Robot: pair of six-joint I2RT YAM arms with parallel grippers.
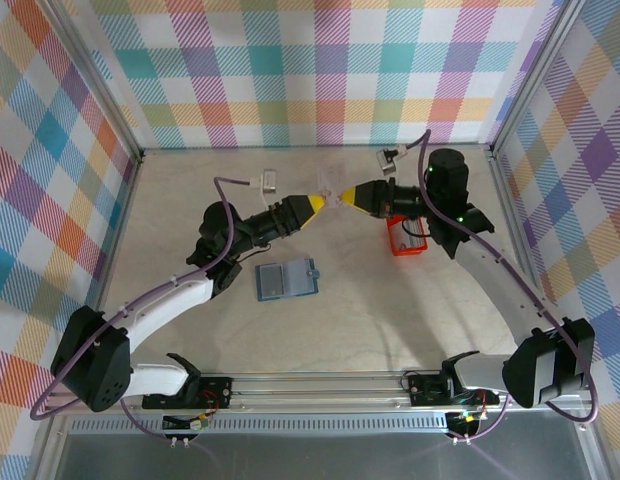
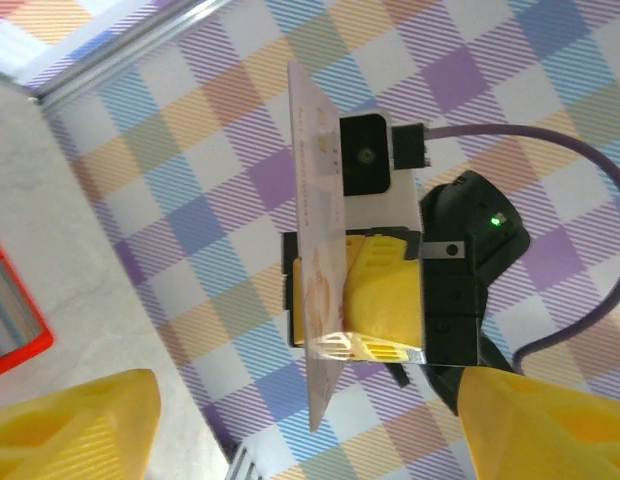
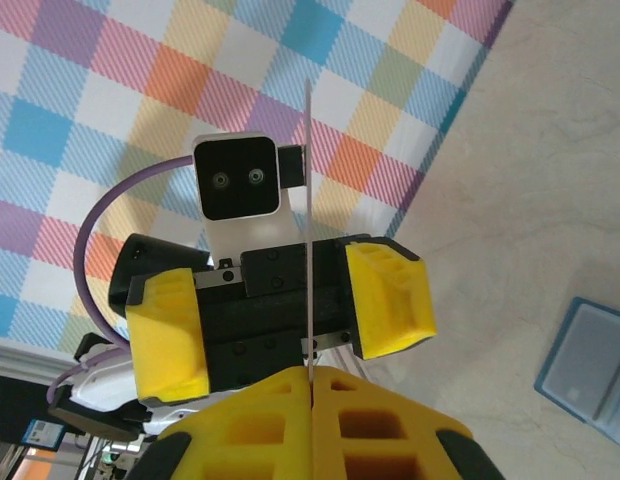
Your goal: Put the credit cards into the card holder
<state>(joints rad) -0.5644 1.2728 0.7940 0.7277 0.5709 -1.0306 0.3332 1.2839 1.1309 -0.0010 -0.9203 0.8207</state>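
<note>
Right wrist view: the right pincer [image 3: 310,385] is closed on one edge of a credit card [image 3: 308,180], which is held on edge in the air. The left pincer [image 3: 280,320] is set wide, with one finger on each side of the credit card and clear of it.

In the top external view, the credit card is carried above the far middle of the counter [image 1: 390,310]. The card holder [image 1: 287,280] lies open, near and left of it. Whether its pockets are loaded cannot be told, so insertion of this credit card is judged outstanding. Grey items, possibly further cards, lie in the red tray [image 1: 410,247] at the right.
</note>
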